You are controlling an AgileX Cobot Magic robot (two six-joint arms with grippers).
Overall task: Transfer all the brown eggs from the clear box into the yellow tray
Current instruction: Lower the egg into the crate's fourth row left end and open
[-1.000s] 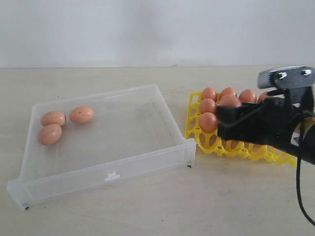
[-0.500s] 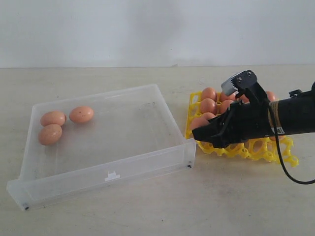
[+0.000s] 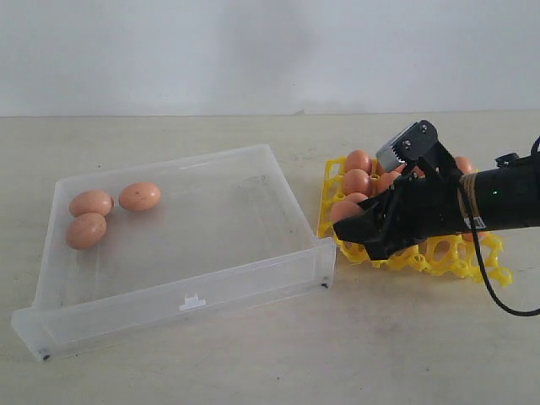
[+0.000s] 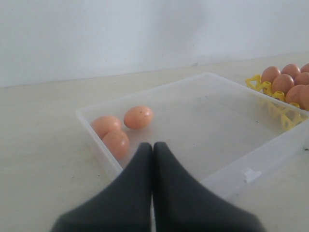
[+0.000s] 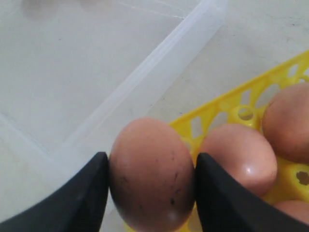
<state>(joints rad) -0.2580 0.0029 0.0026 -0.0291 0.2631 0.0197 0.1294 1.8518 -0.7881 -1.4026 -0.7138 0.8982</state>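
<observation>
pinkish-brown, faintly speckled egg (image 5: pixel 152 174) pinched between the right fingers (image 5: pixel 79 198) over the edge of the yellow tray (image 5: pixel 219 105), beside the clear box (image 3: pixel 253 274); three eggs (image 3: pixel 139 196) lie in that box; left fingers (image 4: pixel 137 193) pressed together.

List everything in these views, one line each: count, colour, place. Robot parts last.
clear box: one, translucent, on the table, left of the tray.
yellow tray: one, bright yellow, on the table, right of the box.
loose eggs: three, pinkish-brown, in the box's far left corner.
tray eggs: several, brown, in the tray's cups; the arm hides some, so the exact count cannot be told.
held egg: one, brown, faintly speckled, at the tray edge nearest the box.
table: one, pale beige, under everything.
wall: one, white, behind the table.
cable: one, black, hanging below the right arm.
left claw: one, black, shut and empty, facing the box.
right claw: one, black, shut on the held egg.
</observation>
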